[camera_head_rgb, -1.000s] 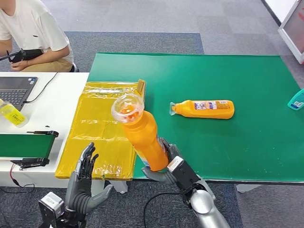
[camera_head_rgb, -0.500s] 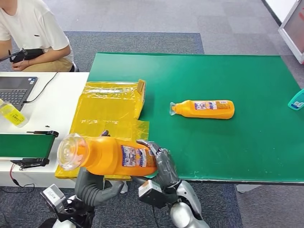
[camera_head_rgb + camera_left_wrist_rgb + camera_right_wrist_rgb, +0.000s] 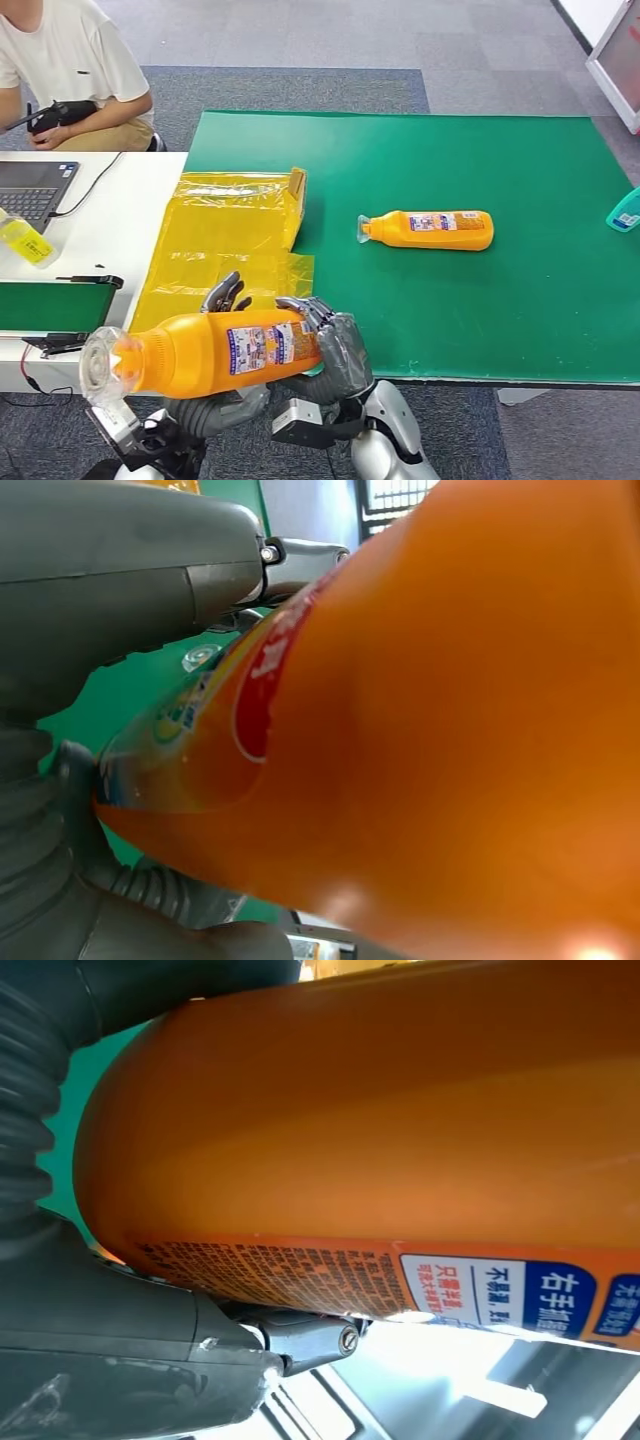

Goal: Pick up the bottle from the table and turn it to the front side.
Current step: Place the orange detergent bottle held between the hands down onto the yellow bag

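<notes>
From the head view, the orange bottle [image 3: 219, 352] lies level in the air at the near edge of the green table [image 3: 468, 160], clear cap pointing toward the robot's left, label up. The right hand [image 3: 332, 345] wraps its base end, while the left hand [image 3: 215, 400] cradles the body from below, fingers showing behind it. A second orange bottle [image 3: 426, 229] lies on the table, well apart, and a yellow plastic bag [image 3: 219, 240] lies beside the held bottle. In the left wrist view, the bottle [image 3: 423, 730] rests against the left hand's thumb. In the right wrist view, the right hand's thumb presses under the bottle [image 3: 377, 1120]. The smooth body may slip or roll if either hand loosens during turning.
</notes>
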### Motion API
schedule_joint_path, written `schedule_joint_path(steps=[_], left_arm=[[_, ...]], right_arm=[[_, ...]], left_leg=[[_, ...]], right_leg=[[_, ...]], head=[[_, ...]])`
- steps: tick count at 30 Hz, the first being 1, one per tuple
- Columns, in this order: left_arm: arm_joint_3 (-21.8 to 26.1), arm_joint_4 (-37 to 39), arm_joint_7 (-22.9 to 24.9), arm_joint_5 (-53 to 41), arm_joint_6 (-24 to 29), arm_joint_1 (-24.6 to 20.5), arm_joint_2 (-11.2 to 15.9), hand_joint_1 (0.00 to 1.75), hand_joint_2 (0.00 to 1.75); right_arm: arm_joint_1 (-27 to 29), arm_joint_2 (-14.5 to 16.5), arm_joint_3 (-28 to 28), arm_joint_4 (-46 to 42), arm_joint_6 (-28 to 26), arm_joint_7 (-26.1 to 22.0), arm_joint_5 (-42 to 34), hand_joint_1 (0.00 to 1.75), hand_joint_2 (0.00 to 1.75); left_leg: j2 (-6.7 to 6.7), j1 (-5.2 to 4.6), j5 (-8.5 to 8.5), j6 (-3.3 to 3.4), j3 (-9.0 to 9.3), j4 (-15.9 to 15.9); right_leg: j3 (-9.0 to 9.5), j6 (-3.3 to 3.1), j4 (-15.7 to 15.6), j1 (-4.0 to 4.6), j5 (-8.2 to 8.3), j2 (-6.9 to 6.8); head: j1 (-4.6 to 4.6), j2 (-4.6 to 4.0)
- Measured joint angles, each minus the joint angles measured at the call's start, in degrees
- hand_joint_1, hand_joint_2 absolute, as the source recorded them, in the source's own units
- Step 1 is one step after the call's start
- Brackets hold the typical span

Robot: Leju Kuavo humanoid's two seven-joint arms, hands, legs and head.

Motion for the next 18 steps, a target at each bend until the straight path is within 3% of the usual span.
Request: schedule_joint_path(steps=[4, 8, 12, 18], left_arm=[[-1.32, 0.02, 0.28, 1.1, 1.27, -0.55, 0.61, 0.0, 1.75], [-1.86, 0.09, 0.21, 1.79, 1.33, -0.87, 0.99, 0.0, 1.75], [-2.53, 0.21, 0.09, 1.83, 1.42, -1.07, 1.29, 1.75, 1.75], [-3.02, 0.52, -0.09, 1.46, 1.88, -1.19, 1.88, 1.75, 1.75]], right_arm=[[-0.75, -0.56, 2.7, 0.0, -4.38, 1.63, 4.34, 1.75, 1.75], [-1.2, -0.85, 4.18, 0.23, -5.44, 2.64, 5.14, 1.75, 1.75], [-1.61, -0.97, 5.23, 1.09, -5.57, 2.4, 3.98, 1.75, 1.75], [-2.15, -1.03, 6.35, 2.5, -5.43, 1.94, 2.06, 1.75, 1.75]], left_leg=[[0.01, 0.0, 0.0, 0.0, 0.0, 0.0], [0.02, 0.0, 0.0, 0.0, 0.0, 0.0], [0.02, 0.0, 0.0, 0.0, 0.0, 0.0], [0.02, 0.0, 0.0, 0.0, 0.0, 0.0]], right_leg=[[-0.01, 0.0, 0.0, 0.0, 0.0, 0.01], [-0.01, 0.0, 0.0, 0.0, 0.0, 0.03], [-0.02, 0.0, 0.0, 0.0, 0.0, 0.03], [-0.02, 0.0, 0.0, 0.0, 0.0, 0.04]], head=[[0.01, 0.0], [-0.01, 0.0], [0.01, 0.0], [0.0, 0.0]])
